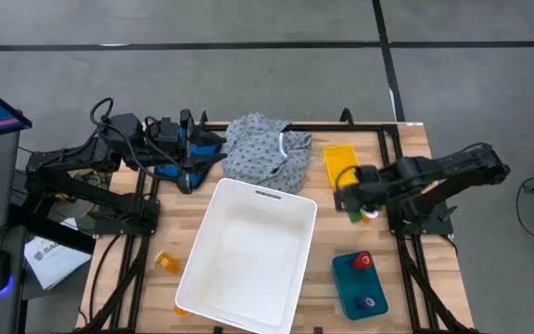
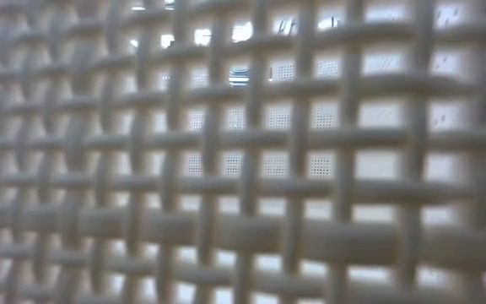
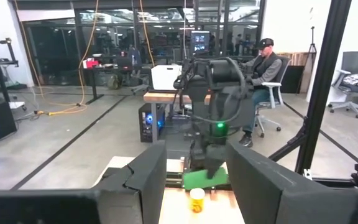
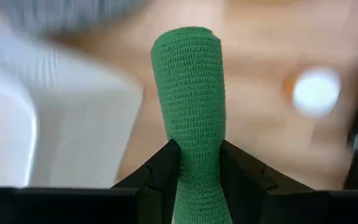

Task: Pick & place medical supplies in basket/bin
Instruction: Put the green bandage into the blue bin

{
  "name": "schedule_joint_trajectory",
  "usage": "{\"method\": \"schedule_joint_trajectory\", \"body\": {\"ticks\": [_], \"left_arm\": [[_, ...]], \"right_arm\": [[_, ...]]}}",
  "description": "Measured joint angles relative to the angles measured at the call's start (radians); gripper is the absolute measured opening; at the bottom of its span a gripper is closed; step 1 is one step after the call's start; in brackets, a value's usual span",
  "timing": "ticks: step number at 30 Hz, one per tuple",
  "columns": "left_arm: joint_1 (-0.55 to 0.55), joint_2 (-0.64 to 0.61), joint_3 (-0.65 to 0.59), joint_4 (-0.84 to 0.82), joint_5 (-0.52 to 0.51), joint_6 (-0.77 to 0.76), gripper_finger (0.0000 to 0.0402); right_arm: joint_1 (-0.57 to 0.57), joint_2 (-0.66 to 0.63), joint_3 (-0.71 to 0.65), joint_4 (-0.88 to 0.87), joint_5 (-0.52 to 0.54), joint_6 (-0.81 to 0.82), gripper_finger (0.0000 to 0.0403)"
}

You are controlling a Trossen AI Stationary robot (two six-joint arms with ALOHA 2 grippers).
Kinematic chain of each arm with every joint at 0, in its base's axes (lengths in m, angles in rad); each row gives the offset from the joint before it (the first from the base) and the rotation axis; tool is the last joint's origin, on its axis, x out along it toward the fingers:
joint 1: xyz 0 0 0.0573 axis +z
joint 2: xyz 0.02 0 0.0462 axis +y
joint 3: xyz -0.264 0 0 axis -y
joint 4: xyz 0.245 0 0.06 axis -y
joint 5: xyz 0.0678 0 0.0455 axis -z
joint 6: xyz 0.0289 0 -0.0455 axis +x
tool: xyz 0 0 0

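No legible text anywhere.

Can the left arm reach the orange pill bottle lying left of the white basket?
Probably yes. The bottle lies uncovered on the left side of the table, and the left hand is open and empty. Nothing stands between them; the basket is beside that path.

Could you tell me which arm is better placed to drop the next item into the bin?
Right: its gripper already holds the green roll beside the bin, while the left gripper holds nothing.
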Motion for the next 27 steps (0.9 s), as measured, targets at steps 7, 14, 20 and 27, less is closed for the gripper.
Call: {"method": "schedule_joint_trajectory", "body": {"ticks": [7, 14, 20, 27], "left_arm": [[-0.002, 0.000, 0.000, 0.001, 0.000, 0.000, 0.0155], [-0.002, 0.000, 0.000, -0.006, 0.001, 0.000, 0.0155], [-0.002, 0.000, 0.000, -0.048, 0.002, 0.000, 0.0155], [-0.021, 0.000, 0.000, -0.055, 0.002, 0.000, 0.0155]], "right_arm": [[0.115, -0.009, 0.000, 0.042, -0.268, 0.043, 0.0102], [0.159, 0.034, 0.001, 0.135, -0.592, 0.014, 0.0102], [0.199, 0.127, 0.000, 0.151, -0.830, -0.074, 0.0102], [0.227, 0.240, 0.000, 0.200, -0.937, -0.161, 0.0102]]}}
